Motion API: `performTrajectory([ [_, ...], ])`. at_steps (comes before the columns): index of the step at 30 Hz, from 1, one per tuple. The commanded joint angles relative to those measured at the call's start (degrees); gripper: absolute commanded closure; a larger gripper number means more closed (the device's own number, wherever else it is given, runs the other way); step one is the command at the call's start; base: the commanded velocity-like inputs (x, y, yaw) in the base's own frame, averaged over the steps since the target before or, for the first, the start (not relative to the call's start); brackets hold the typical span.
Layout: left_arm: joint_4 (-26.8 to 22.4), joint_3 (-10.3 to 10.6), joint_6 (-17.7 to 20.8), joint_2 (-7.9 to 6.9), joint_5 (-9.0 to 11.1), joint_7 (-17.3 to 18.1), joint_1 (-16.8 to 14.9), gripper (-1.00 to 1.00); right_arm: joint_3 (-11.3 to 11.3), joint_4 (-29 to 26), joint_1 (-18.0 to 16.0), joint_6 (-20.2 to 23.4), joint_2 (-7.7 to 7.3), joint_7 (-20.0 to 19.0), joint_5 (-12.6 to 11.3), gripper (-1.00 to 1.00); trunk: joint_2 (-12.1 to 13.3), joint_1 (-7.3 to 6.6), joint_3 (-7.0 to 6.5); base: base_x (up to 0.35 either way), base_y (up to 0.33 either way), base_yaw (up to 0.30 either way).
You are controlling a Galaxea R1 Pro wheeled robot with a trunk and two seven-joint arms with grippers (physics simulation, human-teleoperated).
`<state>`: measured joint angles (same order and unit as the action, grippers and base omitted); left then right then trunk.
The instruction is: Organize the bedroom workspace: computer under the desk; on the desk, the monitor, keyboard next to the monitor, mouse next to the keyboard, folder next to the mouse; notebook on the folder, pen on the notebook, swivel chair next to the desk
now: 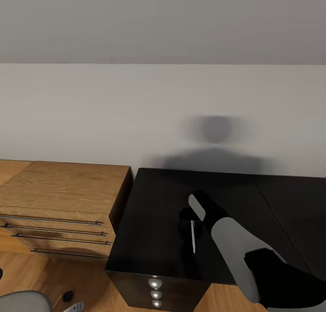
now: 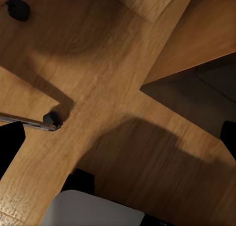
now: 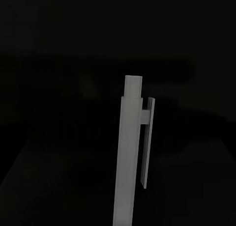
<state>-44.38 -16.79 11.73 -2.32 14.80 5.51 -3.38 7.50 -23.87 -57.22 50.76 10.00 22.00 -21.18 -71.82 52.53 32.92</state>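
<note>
Nearest in the head view, the right arm (image 1: 253, 257) rises from the lower right corner, grey forearm and black wrist reaching forward over the black tabletop (image 1: 149, 221). Its end effector (image 1: 189, 216) hangs low above the middle of the tabletop, pointing down. A thin grey pen (image 1: 193, 236) runs from the end effector back toward the robot, just over the dark surface. The right wrist view shows the pen (image 3: 129, 152) close up, its clip and flat cap end plain against blackness. Whether the fingers pinch it cannot be told. No writing shows on the pen.

At the tabletop's front edge are 3 round silver knobs (image 1: 155, 294). Left of the tabletop stands a wooden dresser (image 1: 59, 199) with long metal handles.

The left wrist view looks down on the wood floor (image 2: 123, 152), with a chair leg and black caster (image 2: 52, 120). Black finger edges stand far apart at the sides, so the left end effector (image 2: 118, 147) is spread.

Farthest, a plain grey wall (image 1: 136, 108) carries the robot's blurred shadow.
</note>
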Motion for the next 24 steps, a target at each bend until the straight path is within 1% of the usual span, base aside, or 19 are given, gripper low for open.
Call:
performTrajectory([
  [1,-0.1,-0.2,0.4,0.03,0.5,0.3,0.0,-1.0,0.2,0.4,0.0,0.0,0.0,0.7,-0.4,1.0,0.0,0.05,0.07,0.0,0.0,0.0],
  [24,-0.1,-0.2,0.5,0.04,0.5,0.3,0.0,-1.0,0.0,0.3,0.0,0.4,0.0,0.8,-0.4,1.0,0.0,0.05,0.07,0.0,0.0,0.0],
])
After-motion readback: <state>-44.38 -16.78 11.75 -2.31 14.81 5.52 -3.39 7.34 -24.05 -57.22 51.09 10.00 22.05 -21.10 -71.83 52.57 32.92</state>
